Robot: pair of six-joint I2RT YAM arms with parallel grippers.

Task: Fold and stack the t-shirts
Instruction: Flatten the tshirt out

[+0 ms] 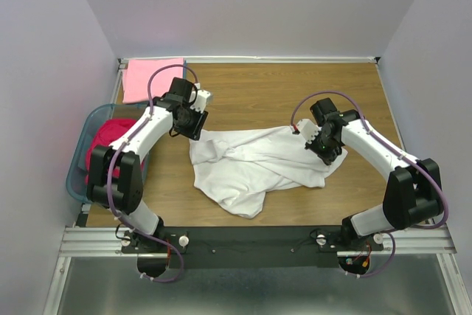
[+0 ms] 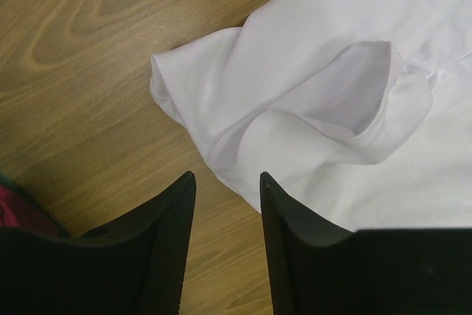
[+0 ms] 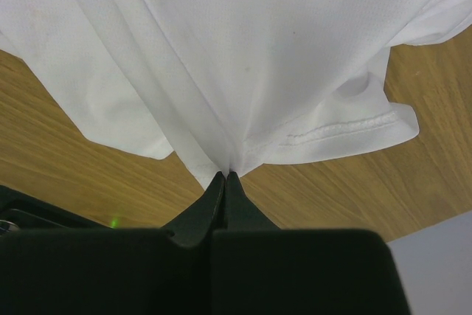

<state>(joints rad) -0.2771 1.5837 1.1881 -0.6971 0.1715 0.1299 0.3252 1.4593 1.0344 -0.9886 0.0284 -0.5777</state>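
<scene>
we find the crumpled white cotton t-shirt (image 1: 251, 164) lying at the middle of the brown wooden surface (image 1: 295, 86), not yet spread flat. the right pincer (image 3: 223, 176) is clamped on a gathered fold near a stitched hem. the left pincer (image 2: 226, 182) stands parted and empty, just beside a rumpled corner of the cloth. step in hand, we judge: spreading before the first fold. next, the left pincer should seize that corner and both draw apart.
</scene>
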